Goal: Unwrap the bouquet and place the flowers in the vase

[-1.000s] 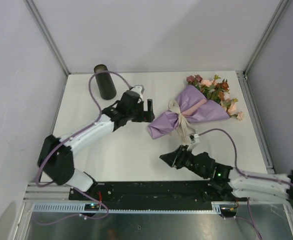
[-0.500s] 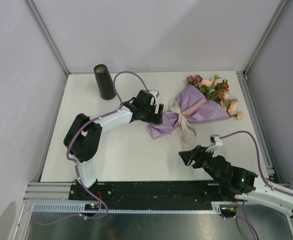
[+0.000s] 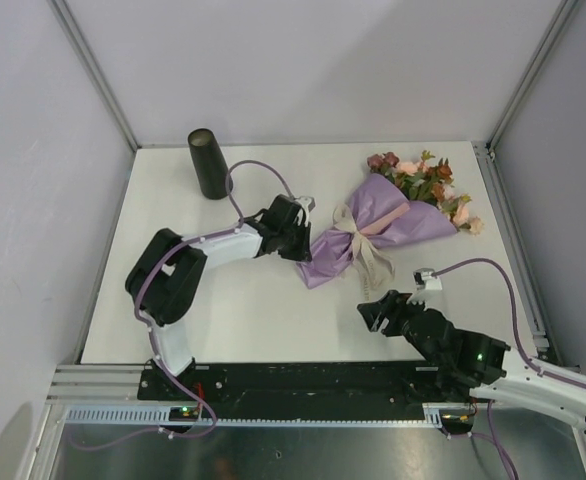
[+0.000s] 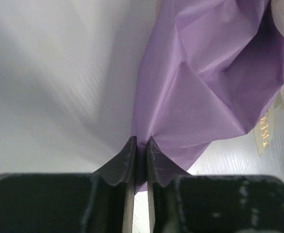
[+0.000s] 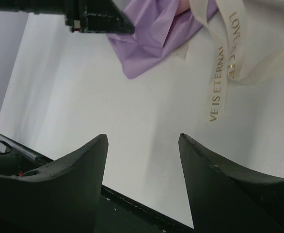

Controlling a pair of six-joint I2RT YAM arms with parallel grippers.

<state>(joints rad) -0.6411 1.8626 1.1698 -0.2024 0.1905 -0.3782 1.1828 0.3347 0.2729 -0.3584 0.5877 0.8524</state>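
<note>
Top view: the bouquet (image 3: 385, 222) is lying on the desk (image 3: 223, 310), well apart from the vase (image 3: 210, 164); left wrist: left jaws, nearly shut, are pinching just the wrapping paper (image 4: 200, 87) corner, so a pull is prob. risking a tear or slip; right wrist: right jaws are gaping wide, holding 0, hovering near the ribbon (image 5: 229, 43).

This is a robotics lab test cell rather than a home. The white tabletop (image 3: 253, 310) is boxed in by plain pale wall panels (image 3: 303, 60) set in bare aluminium posts (image 3: 91, 70). The left arm (image 3: 213, 245) and right arm (image 3: 533, 375), both white and black, are bolted to a black rail (image 3: 303, 378) at the near edge, above a slotted metal cable duct (image 3: 273, 415). Purple cables (image 3: 258, 164) loop loose over them. The bouquet (image 3: 383, 225) and the vase (image 3: 209, 165) rest on the bare board.
</note>
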